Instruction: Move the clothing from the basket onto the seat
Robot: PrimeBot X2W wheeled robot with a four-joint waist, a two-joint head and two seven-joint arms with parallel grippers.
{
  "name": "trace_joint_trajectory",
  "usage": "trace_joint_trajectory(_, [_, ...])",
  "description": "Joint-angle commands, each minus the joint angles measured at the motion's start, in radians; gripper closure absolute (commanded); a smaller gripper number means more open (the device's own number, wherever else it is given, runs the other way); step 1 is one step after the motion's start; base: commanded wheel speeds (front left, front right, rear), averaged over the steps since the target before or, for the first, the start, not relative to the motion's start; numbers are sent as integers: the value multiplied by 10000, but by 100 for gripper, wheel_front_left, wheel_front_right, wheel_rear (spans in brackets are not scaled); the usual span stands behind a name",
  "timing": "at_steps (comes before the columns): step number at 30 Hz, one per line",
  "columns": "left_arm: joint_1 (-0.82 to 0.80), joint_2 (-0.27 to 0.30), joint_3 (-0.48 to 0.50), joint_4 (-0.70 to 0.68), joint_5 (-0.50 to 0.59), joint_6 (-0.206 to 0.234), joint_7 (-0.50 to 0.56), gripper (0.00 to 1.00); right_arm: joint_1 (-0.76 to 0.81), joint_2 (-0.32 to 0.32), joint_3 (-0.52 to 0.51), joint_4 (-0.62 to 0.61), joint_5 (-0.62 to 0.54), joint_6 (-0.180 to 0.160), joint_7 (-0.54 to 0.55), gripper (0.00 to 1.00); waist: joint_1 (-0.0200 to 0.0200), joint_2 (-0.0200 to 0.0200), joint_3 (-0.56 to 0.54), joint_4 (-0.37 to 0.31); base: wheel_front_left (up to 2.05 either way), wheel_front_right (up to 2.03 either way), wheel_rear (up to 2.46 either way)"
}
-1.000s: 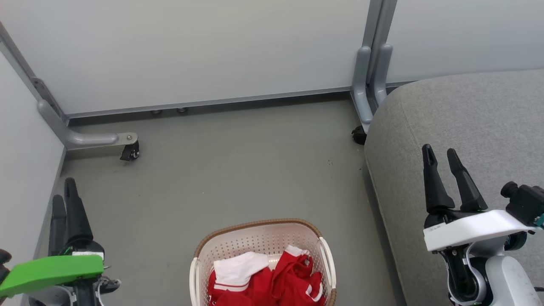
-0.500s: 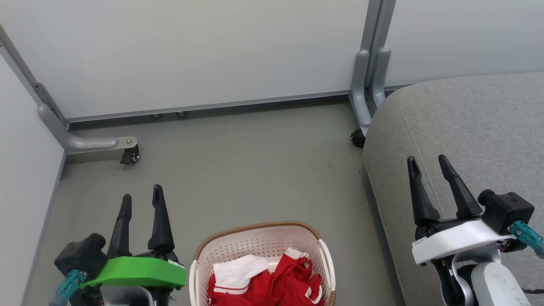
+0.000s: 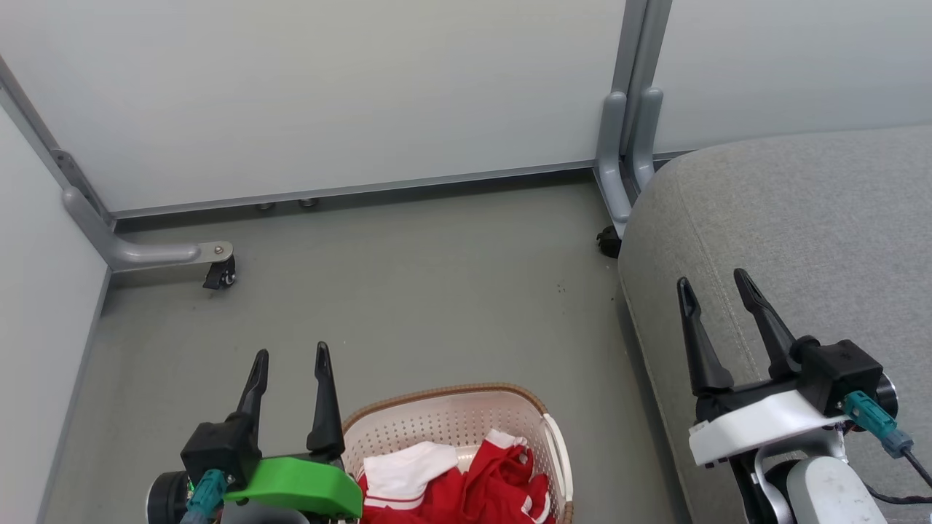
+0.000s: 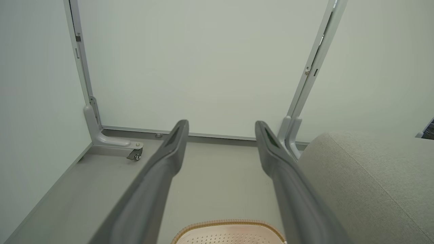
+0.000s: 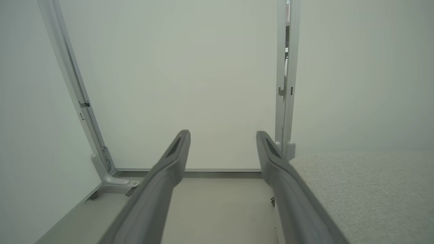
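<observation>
Left end effector (image 3: 291, 351) has swung in from the far-left wall. It now sits at the basket (image 3: 444, 393)'s left rim, its green-capped wrist overlapping that corner in the head view. A second ago its fingers were already wide open; now they still stand clearly apart, with nothing between them. The left wrist view shows bare floor (image 3: 408, 291) between them and the basket's brown rim just below.

Right end effector (image 3: 711, 279) has drifted a little left and lower in the head view. It hangs over the seat (image 3: 801, 218)'s near-left edge, and its wrist has rolled so the black camera block now sits just behind the fingers. Its fingers are spread too, much as before, and hold nothing. In the right wrist view the grey cushion lies under the right finger.

The clothing (image 3: 495, 480) hasn't budged. The red bundle with its white panel lies in the basket, untouched by either arm. The basket stands on the floor just left of the seat, with a strip of floor between them.

The head view itself has shifted slightly. The caster (image 3: 218, 275) and grey panels (image 3: 364, 87) sit a touch differently, but that is the camera, not the room.
</observation>
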Motion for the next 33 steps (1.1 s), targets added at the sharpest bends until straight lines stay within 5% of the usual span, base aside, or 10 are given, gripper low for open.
trace_joint_trajectory(1, [-86, 95, -66, -4, 243, 147, -86, 0, 91, -26, 59, -124, -290, 2, -93, 0, 0, 0, -14, 0, 0, 0, 0])
trace_joint_trajectory(17, [218, -68, -184, 231, 1091, 10, -426, 0, 301, 119, 208, -122, -1097, 2, -437, 0, 0, 0, -177, -2, 0, 0, 0])
trace_joint_trajectory(33, [594, -475, 1116, 656, 644, -1531, -745, 0, 436, 240, 347, 569, -111, 2, -748, 0, 0, 0, -137, -11, 0, 0, 0])
